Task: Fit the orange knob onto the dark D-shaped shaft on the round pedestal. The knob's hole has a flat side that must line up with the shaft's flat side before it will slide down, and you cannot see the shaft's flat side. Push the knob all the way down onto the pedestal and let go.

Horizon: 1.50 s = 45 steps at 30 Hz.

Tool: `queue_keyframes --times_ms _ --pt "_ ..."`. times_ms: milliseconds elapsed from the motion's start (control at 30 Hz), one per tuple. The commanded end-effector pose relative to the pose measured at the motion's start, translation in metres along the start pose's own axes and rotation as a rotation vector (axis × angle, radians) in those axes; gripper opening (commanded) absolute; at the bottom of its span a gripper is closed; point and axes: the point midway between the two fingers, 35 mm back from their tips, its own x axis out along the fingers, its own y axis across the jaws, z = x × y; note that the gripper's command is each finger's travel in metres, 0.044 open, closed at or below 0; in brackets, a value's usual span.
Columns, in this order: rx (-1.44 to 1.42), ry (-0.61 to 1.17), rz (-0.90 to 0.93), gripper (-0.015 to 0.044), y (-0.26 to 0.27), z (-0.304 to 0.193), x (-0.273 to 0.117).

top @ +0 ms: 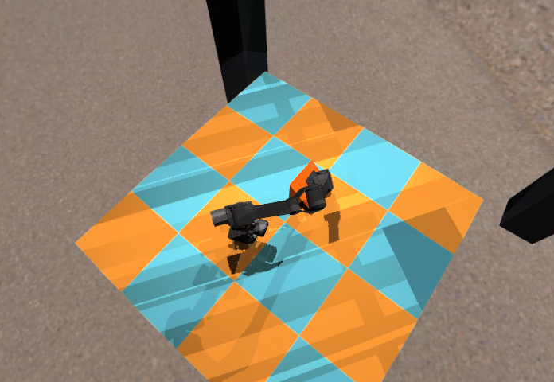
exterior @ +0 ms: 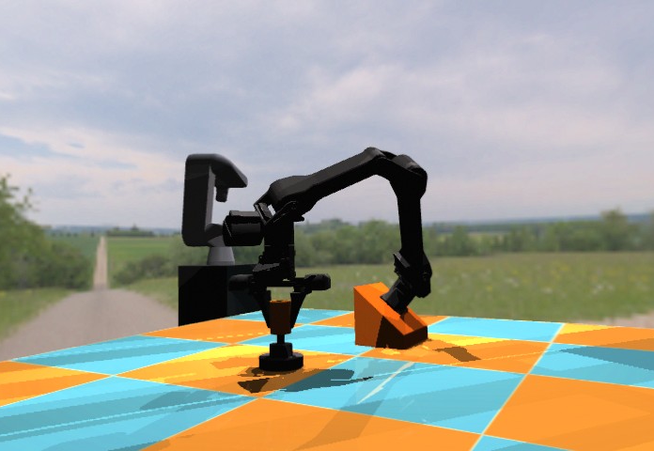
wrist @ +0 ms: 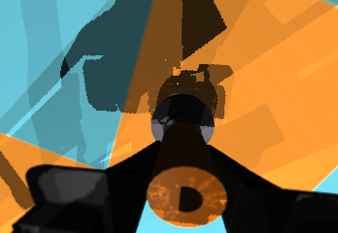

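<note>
Above the pedestal, orange knob pinched

Left of centre in the exterior view, the gripper [exterior: 280,313] [wrist: 183,147] pinches the upright orange knob [exterior: 280,317] [wrist: 163,206] over the dark shaft [exterior: 280,338]. Below the knob, part of the shaft shows above the round pedestal [exterior: 281,361] [wrist: 183,108]. Lower centre in the wrist view, the knob's D-shaped hole [wrist: 190,199] shows.

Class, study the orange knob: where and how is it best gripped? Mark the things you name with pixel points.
Probably by opposite sides of its round wall, from above: the orange knob [exterior: 280,318] [wrist: 163,204] stands upright, its top holds the D-shaped hole, and the pedestal [exterior: 281,361] [wrist: 158,127] is below.
</note>
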Motion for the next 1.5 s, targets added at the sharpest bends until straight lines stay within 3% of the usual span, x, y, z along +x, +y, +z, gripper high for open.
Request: queue_keyframes --times_ms 0,867,1100,1467 --pt "0.002 -0.006 -0.003 0.0000 -0.0012 -0.0013 -0.0017" --pt "0.002 -0.006 -0.003 0.0000 0.0019 -0.0013 -0.0021" --pt "-0.197 -0.006 -0.003 0.0000 0.0018 0.0002 -0.0035" --pt "-0.207 -0.006 -0.004 0.0000 -0.0023 0.0021 -0.0009"
